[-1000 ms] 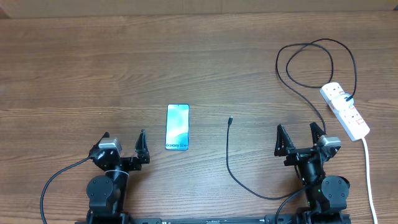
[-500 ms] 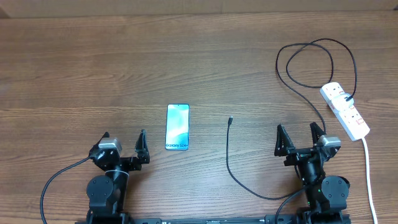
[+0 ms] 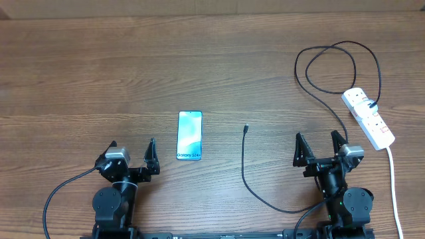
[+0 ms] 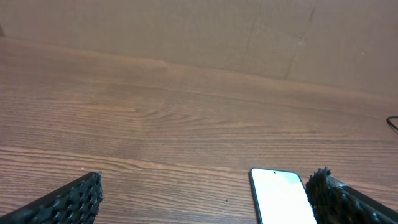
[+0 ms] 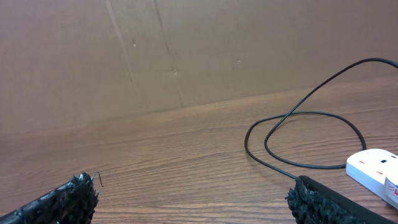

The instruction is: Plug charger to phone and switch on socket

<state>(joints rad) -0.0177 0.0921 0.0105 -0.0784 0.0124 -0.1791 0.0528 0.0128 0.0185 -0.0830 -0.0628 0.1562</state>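
1. Counter (image 3: 99, 66): wooden, carries every item listed.
2. Right hand (image 3: 317, 141), lower right: fingers spread wide, empty, touching nothing. Left hand (image 3: 131, 147), lower left: likewise wide and empty.
3. Socket (image 3: 368, 118), right edge: the charger's plug is in it.
4. Phone (image 3: 189, 135), centre-left: lying flat, unplugged.
5. Charger (image 3: 244, 172), plug tip (image 3: 246, 127), centre: best pinched just behind the tip and kept level for the port.

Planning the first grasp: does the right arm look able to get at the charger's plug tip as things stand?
Probably yes. The plug tip lies by itself, ahead and left of the open right end effector, with nothing between them.
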